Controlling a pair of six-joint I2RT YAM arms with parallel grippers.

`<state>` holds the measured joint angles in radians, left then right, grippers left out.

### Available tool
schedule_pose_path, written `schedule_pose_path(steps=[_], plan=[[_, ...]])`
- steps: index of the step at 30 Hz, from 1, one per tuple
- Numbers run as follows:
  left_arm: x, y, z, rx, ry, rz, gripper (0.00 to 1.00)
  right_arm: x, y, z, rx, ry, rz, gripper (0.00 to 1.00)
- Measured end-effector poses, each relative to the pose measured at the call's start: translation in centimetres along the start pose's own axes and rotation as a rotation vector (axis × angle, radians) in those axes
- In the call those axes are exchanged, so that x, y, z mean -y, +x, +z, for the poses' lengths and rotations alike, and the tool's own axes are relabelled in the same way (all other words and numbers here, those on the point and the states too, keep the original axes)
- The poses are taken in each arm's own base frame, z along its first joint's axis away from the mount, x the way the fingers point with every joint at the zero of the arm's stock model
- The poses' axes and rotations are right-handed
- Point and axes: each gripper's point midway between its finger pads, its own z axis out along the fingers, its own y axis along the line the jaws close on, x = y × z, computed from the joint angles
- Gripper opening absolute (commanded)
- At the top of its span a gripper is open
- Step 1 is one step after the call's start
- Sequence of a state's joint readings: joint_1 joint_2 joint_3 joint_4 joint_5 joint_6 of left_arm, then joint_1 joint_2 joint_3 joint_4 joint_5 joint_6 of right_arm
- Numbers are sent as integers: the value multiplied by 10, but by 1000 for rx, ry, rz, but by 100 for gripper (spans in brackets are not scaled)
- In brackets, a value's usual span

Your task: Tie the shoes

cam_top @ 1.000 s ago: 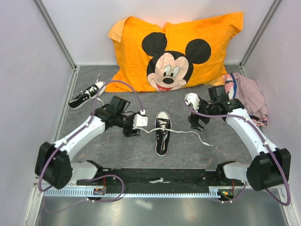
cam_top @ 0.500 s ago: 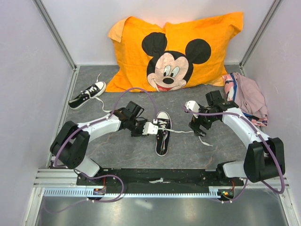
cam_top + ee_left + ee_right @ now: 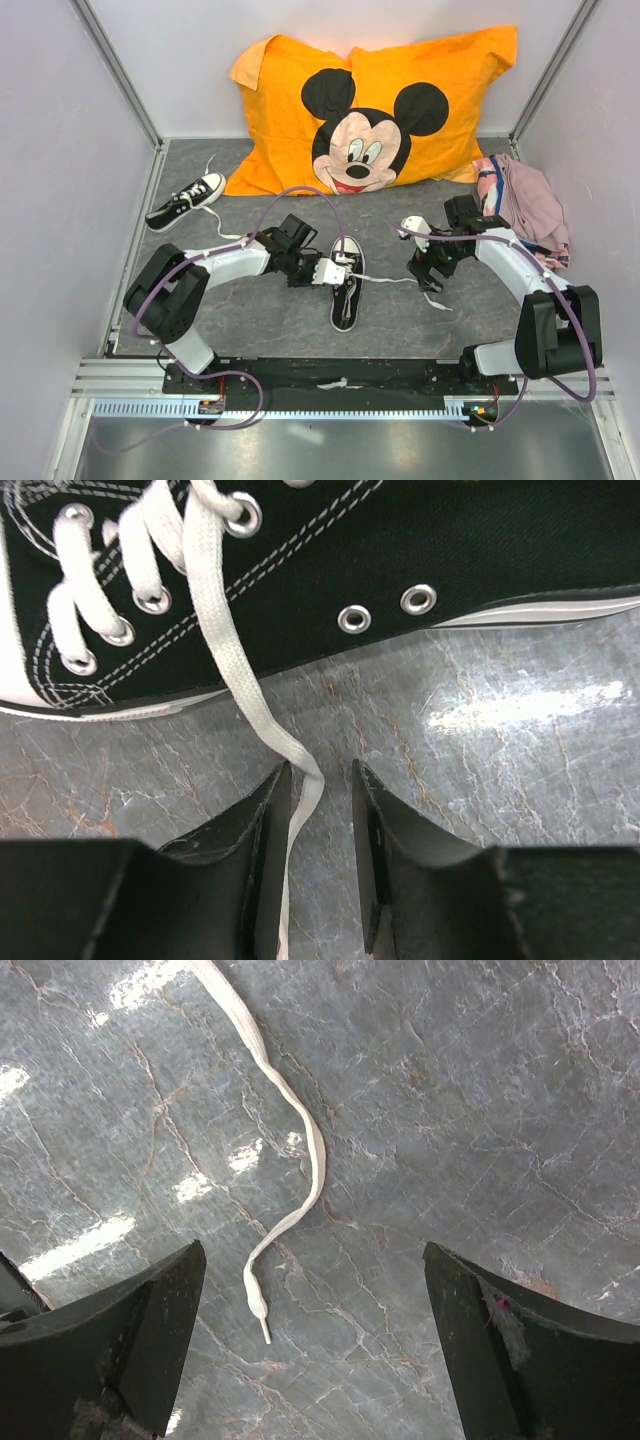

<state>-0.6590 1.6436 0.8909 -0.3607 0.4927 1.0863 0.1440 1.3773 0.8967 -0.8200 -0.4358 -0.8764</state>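
My left gripper (image 3: 320, 772) is narrowed to a slot and stands astride a white lace (image 3: 238, 670) without clamping it: the lace lies against the finger (image 3: 262, 820) at the left of the wrist frame, and bare floor shows between it and the other finger. Both fingertips sit low over the grey marbled floor (image 3: 480, 780), just beside the sole edge of the black canvas sneaker (image 3: 400, 540), which fills the top of that frame; the lace climbs from my slot to the top eyelet. From above, this sneaker (image 3: 345, 288) lies in the middle of the frame, toe towards the top edge, with my left gripper (image 3: 335, 272) at its left side. My right gripper (image 3: 312, 1250) is spread wide and holds nothing; the loose lace end (image 3: 315, 1160) lies slack in a curve on the floor between its fingers, the tip nearest my wrist. From above, my right gripper (image 3: 425, 270) hovers right of the sneaker, over that trailing lace. The second sneaker (image 3: 186, 201) lies well apart at centre left, near the wall. An orange Mickey Mouse cushion (image 3: 370, 110) leans at the back, and pink clothing (image 3: 530, 205) is bunched at the right.
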Motion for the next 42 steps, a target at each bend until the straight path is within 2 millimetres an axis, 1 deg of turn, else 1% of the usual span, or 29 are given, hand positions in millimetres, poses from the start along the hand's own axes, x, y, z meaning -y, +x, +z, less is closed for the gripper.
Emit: schedule_pose_path(steps=[1, 4, 5, 8, 11, 14, 15, 16, 19, 20, 21, 23, 25, 29, 34, 38, 42], plan=[[0, 1, 1, -6, 1, -1, 36, 1, 1, 0, 0, 1, 2, 98], [-1, 4, 3, -21, -1, -1, 22, 1, 2, 1, -3, -2, 6, 98], [-1, 4, 3, -23, -4, 1, 13, 1, 2, 1, -4, -3, 7, 97], [-1, 5, 3, -30, -5, -3, 2, 2, 3, 1, -5, -2, 10, 95], [0, 3, 1, -25, 0, -10, 2, 3, 3, 2, -2, 1, 10, 90], [1, -9, -9, 7, -3, -33, 2, 3, 3, 3, -1, 3, 12, 82], [-1, -17, -15, 27, -10, -41, 2, 3, 3, 3, -2, 2, 15, 77], [-4, -27, -21, 53, -21, -43, 2, 3, 3, 4, -2, 2, 20, 75], [-18, -62, -43, 148, -65, -42, 2, 3, 5, 7, -8, -5, 39, 65], [-20, -70, -48, 169, -72, -41, 2, 3, 6, 8, -12, -10, 47, 60], [-21, -82, -53, 202, -75, -41, 2, 3, 7, 10, -17, -16, 60, 58], [-19, -97, -57, 241, -66, -45, 1, 2, 9, 14, -28, -28, 83, 53], [-14, -105, -56, 263, -45, -56, 2, 1, 11, 17, -35, -35, 102, 50], [-7, -113, -53, 287, -18, -90, 2, 1, 11, 17, -36, -35, 120, 49], [-7, -117, -50, 306, -12, -140, 2, 1, 16, 19, -54, -31, 123, 49], [-7, -117, -49, 315, -13, -160, 2, -5, 26, 23, -84, -46, 132, 53], [-3, -117, -47, 323, 0, -169, 2, -5, 31, 27, -100, -51, 141, 54]])
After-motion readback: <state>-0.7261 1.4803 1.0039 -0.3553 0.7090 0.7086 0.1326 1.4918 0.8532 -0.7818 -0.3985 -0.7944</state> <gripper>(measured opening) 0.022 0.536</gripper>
